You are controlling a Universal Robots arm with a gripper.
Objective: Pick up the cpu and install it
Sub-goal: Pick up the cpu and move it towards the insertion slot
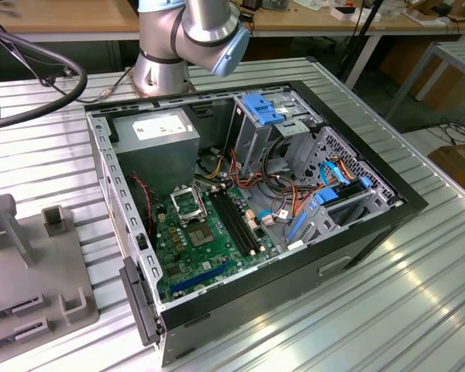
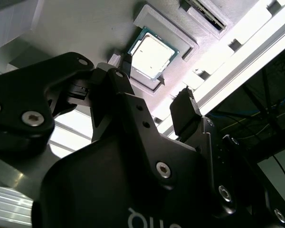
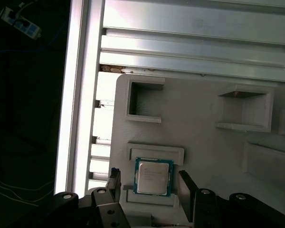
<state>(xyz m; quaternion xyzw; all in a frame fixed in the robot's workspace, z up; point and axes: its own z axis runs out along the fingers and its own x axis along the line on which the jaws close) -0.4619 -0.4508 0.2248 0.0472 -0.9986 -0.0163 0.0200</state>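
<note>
One cpu here, one gripper, two fingers on it. One grey tray. Over to the exterior view: one arm, one open case, and inside it one power supply and one socket.

The arm was silver-grey with a pale blue joint cap; its claw was matte black, studded with silver screws.
</note>
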